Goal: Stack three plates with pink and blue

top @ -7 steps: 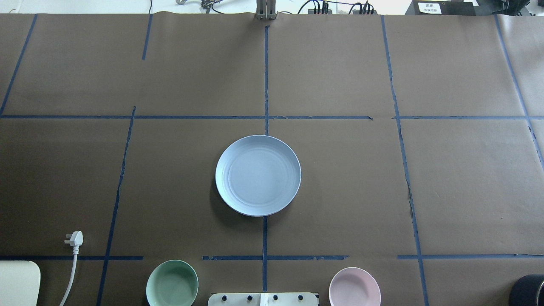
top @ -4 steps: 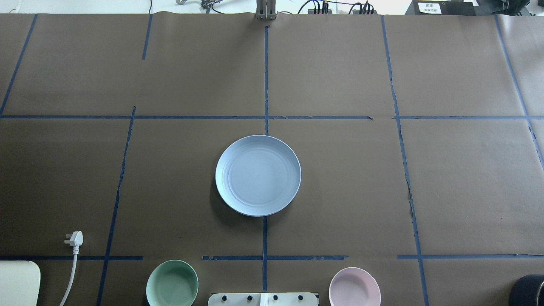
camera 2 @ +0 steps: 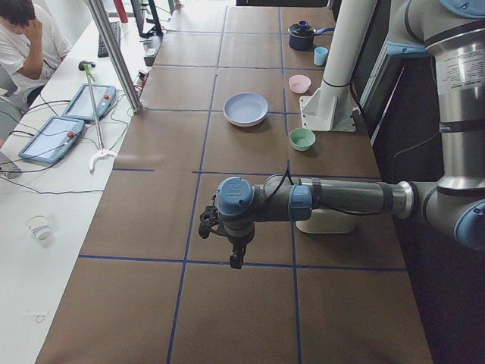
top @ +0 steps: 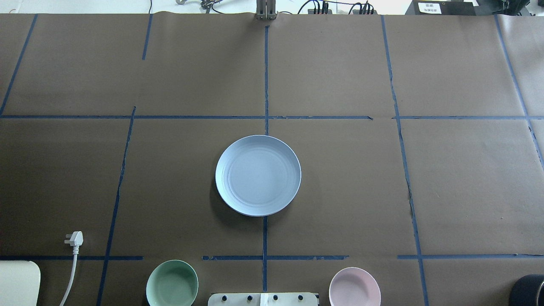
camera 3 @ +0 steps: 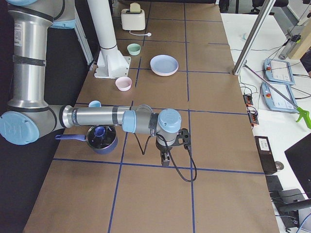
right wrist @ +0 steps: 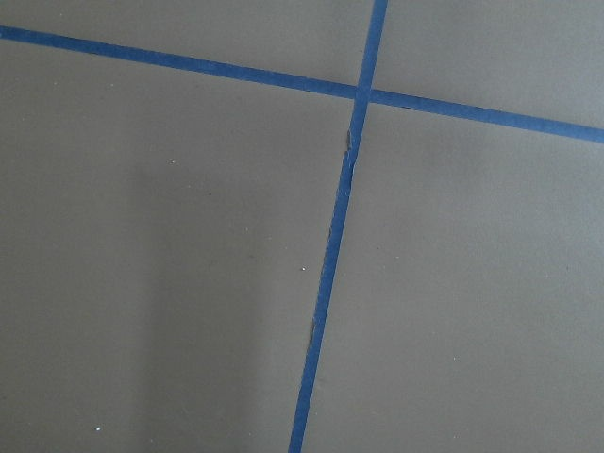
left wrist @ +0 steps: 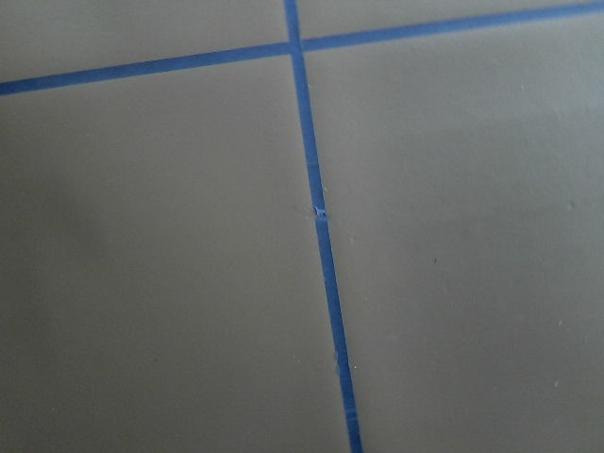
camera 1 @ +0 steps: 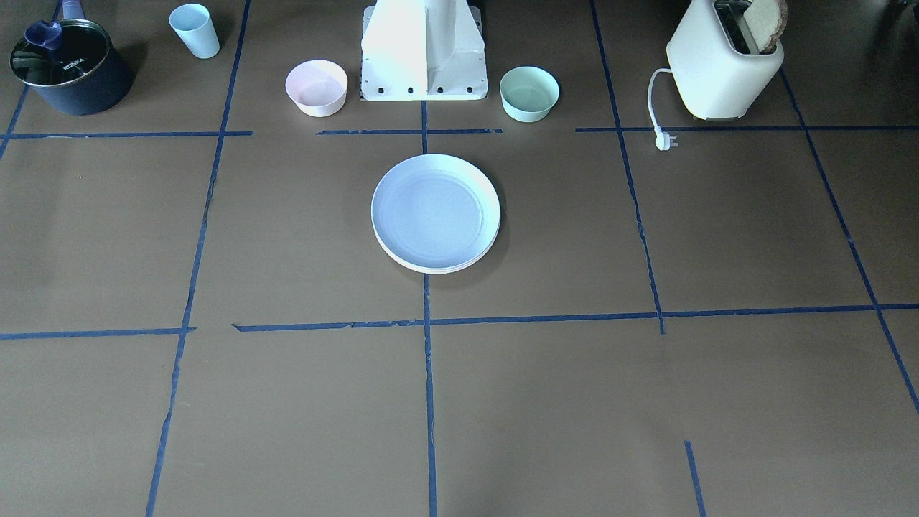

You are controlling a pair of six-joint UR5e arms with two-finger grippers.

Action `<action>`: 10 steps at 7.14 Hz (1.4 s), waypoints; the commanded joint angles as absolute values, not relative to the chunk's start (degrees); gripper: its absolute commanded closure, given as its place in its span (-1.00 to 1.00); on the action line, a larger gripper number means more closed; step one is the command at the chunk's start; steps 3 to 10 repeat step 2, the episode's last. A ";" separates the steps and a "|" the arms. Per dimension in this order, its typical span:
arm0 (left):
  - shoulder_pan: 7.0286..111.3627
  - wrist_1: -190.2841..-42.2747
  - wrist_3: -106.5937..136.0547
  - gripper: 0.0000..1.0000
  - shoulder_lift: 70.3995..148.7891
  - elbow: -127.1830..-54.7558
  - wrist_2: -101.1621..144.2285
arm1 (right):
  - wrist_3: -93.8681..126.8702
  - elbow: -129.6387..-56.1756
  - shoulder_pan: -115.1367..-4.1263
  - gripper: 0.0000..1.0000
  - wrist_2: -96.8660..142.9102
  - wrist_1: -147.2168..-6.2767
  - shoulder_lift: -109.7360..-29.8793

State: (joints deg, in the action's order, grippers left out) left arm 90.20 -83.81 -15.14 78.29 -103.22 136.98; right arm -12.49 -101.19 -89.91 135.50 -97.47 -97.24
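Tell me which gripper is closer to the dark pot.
Right. The right gripper hangs over the table just beside the dark pot; the left gripper is at the opposite end of the table, near the toaster.

A: What finish does the blue plate [top: 258, 175] have?
B: Matt and smooth, with faint concentric rings.
A: And the table cover [top: 340, 63]?
B: Matt brown paper. The blue tape [top: 266, 76] on it is frayed in places. The pot [camera 1: 79, 93] is dark and glossy, its lid [camera 1: 54, 47] reflective
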 commanded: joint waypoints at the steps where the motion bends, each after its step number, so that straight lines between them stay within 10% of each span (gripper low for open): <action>1: 90.18 -83.32 -16.08 -1.00 78.66 -103.08 136.93 | -12.39 -101.25 -89.91 -1.00 135.53 -97.47 -96.95; 10: 90.18 -83.67 -16.17 -1.00 78.92 -102.23 136.85 | -12.39 -101.16 -89.91 -1.00 135.44 -97.38 -96.77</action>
